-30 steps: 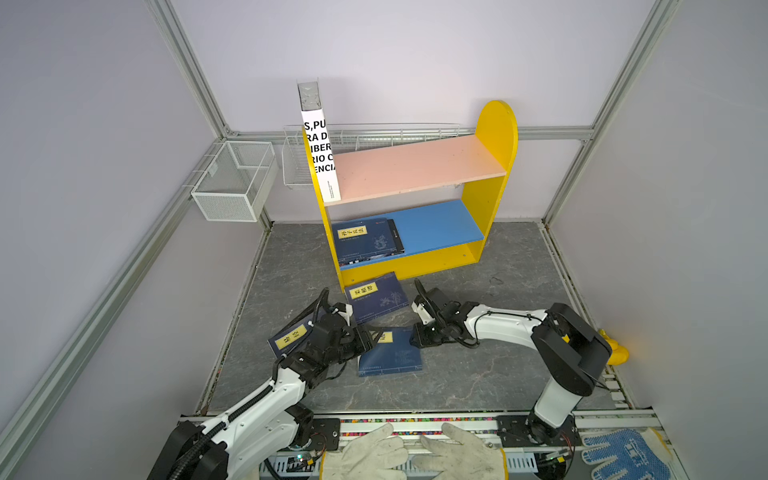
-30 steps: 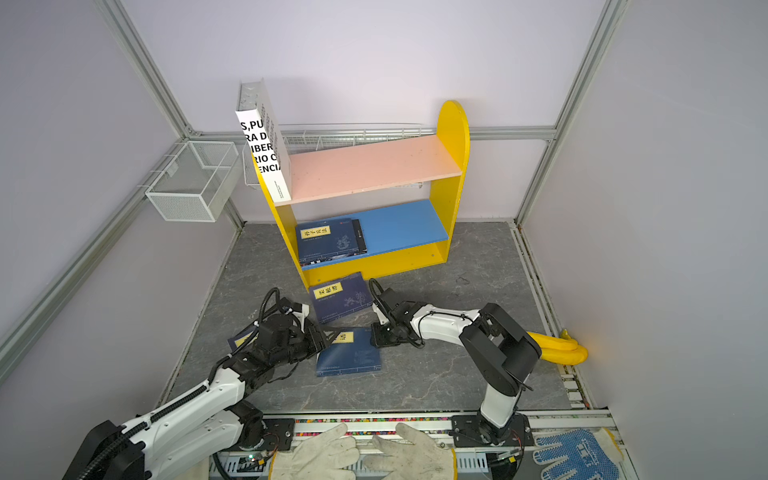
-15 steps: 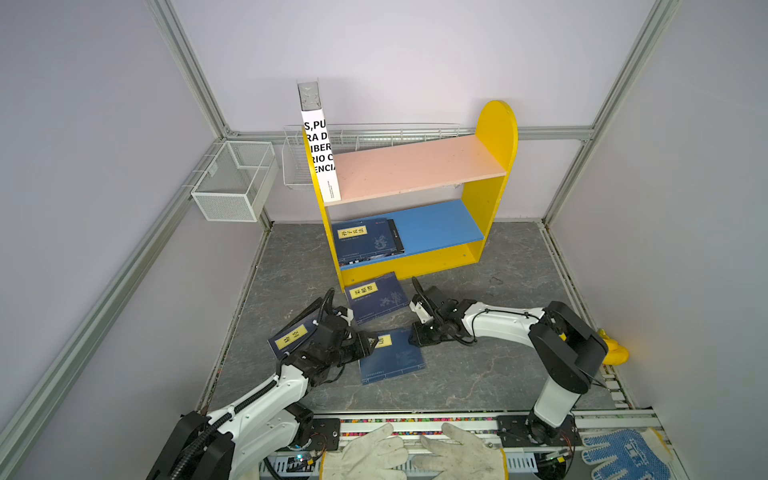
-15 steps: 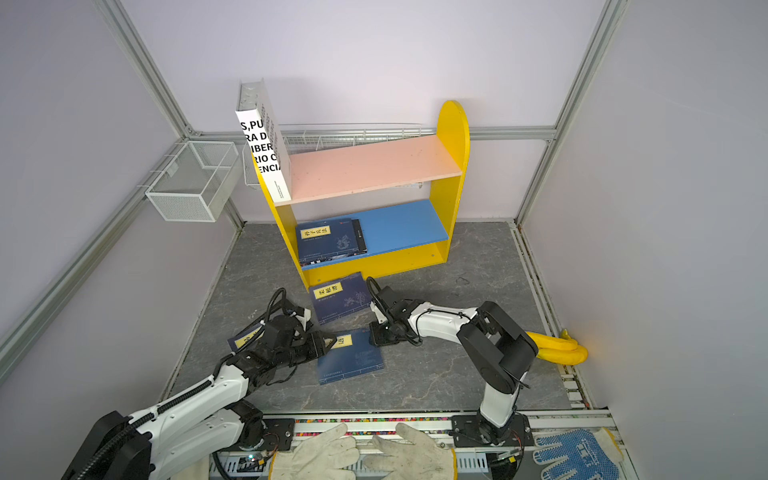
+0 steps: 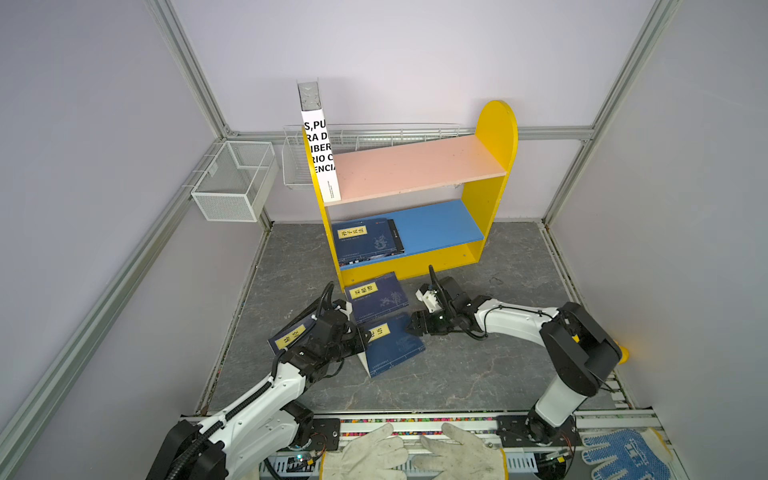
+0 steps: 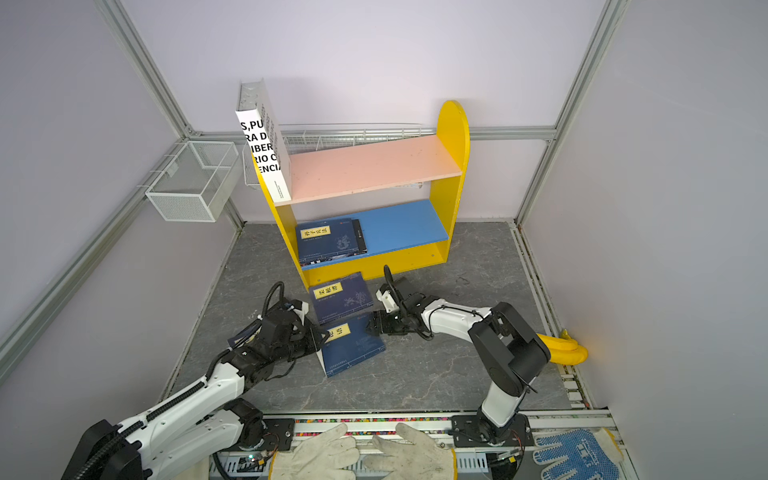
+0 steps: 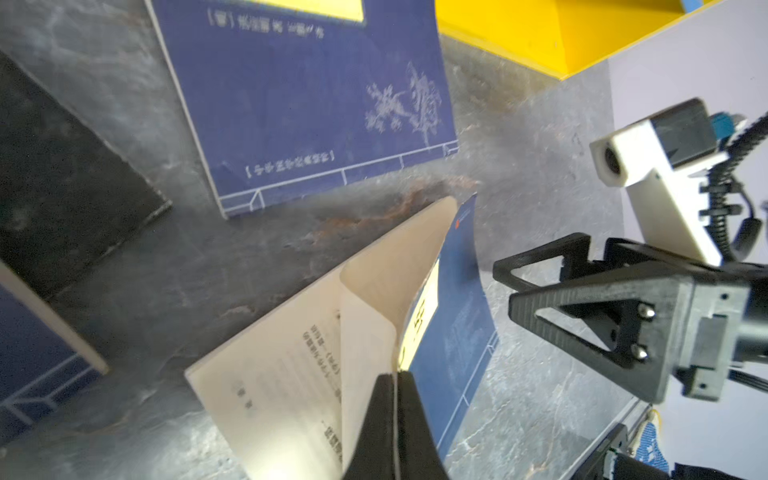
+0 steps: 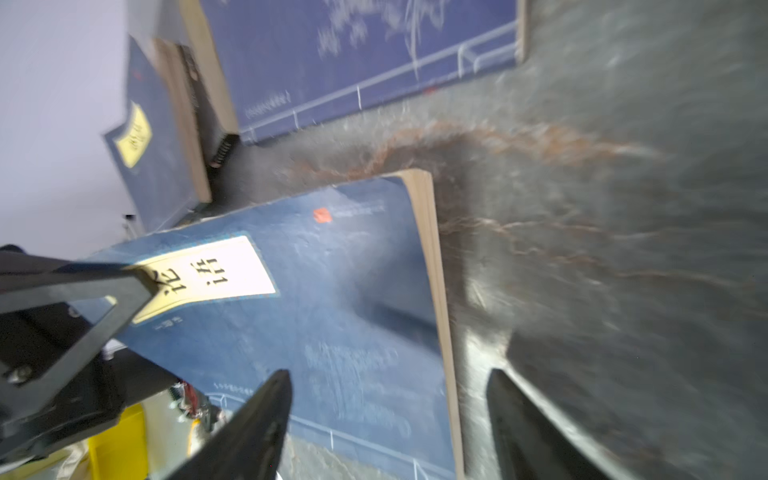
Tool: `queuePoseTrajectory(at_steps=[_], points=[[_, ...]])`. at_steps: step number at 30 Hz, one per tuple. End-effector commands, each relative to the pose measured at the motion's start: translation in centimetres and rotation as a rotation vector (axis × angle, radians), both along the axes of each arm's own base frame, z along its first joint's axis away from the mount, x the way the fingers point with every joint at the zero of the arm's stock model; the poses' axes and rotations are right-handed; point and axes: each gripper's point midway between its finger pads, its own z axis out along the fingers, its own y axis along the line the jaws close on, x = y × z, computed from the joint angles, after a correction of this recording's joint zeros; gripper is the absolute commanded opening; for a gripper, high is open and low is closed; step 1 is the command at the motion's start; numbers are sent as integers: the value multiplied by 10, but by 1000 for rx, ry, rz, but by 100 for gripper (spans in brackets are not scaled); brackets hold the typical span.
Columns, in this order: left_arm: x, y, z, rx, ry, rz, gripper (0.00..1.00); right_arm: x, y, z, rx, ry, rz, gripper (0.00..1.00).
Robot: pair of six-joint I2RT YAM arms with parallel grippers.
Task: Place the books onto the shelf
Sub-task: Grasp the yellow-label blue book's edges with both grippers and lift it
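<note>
Navy paperback (image 5: 397, 351) lies on floor (image 5: 457, 374) before shelf (image 5: 496, 195). Only its cover (image 7: 451, 328) is pinched by left gripper (image 7: 395, 384), hence peeled open. Right gripper (image 8: 388, 376) is held spread astride page edge (image 8: 436, 270), presumably for regrasp.

Robotics lab test cell: plain lavender wall panels (image 5: 415, 50) fixed in aluminium profile framing (image 5: 193, 75), grey stone-pattern floor mat (image 5: 457, 374), front mounting rail (image 5: 415, 421) carrying robot arm bases (image 5: 536, 430), work gloves (image 5: 365, 453) alongside.
</note>
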Motion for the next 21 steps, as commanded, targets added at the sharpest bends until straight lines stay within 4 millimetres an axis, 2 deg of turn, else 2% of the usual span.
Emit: queuePoseTrajectory(at_steps=[1, 5, 11, 17, 21], points=[[13, -6, 30, -40, -44, 20, 0, -8, -1, 22, 130, 14, 27, 82], [21, -15, 51, -84, -73, 11, 0, -18, -6, 26, 175, 65, 28, 83], [30, -18, 70, -115, -107, 28, 0, -29, -9, 21, 239, 153, -13, 85], [33, -18, 72, -144, -106, 54, 0, -30, -4, 12, 325, 225, -78, 87], [31, -17, 70, -147, -97, 57, 0, -23, -1, 8, 363, 231, -113, 87]])
